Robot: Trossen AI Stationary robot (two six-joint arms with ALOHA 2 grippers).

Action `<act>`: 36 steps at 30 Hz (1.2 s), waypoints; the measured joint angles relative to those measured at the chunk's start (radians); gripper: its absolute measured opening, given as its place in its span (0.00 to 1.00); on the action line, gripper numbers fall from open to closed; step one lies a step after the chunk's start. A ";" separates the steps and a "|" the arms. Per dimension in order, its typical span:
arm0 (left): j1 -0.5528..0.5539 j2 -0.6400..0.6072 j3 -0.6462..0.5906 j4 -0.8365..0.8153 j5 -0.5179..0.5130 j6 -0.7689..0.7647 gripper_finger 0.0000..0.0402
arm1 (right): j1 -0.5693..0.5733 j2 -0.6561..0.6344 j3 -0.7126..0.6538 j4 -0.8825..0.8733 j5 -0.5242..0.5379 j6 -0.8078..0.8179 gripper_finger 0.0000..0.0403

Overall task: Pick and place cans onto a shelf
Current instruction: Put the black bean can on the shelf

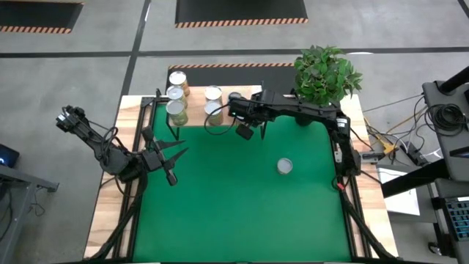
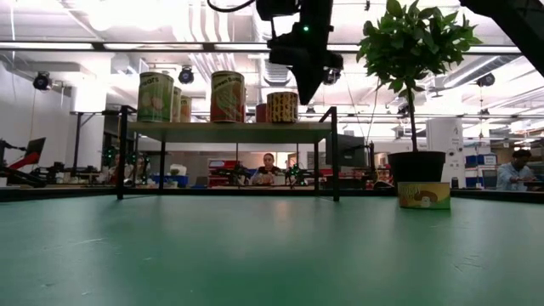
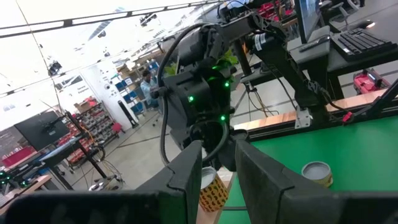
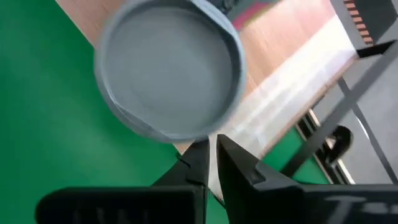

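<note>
Cans (image 1: 176, 95) silvery-topped on pale shelf (image 1: 196, 117)

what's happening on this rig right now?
Cans are being moved onto the shelf. Several cans already stand on it, such as one near its middle. The right gripper is above the shelf's right end, shut and empty, beside the can there. One can is left on the green mat. The left gripper waits over the mat's left side, holding nothing.
</note>
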 joint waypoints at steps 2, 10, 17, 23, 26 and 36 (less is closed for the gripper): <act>0.000 0.000 0.000 0.000 0.000 0.000 0.20 | 0.003 0.000 -0.007 0.026 -0.022 0.001 0.04; 0.000 0.000 0.000 0.000 0.000 0.000 0.20 | 0.036 0.000 -0.007 0.134 -0.104 -0.016 0.03; 0.000 0.000 0.000 0.000 0.000 0.000 0.20 | 0.042 0.000 -0.007 0.120 -0.104 -0.023 0.03; 0.000 0.000 0.000 0.000 0.000 -0.001 0.20 | 0.043 -0.005 -0.007 0.120 -0.104 -0.025 0.03; 0.000 0.000 0.000 0.000 0.000 -0.001 0.20 | 0.045 -0.005 -0.007 0.136 -0.123 -0.030 0.03; 0.000 0.000 0.000 0.000 0.000 -0.001 0.20 | 0.047 -0.005 -0.007 0.210 -0.104 -0.058 0.03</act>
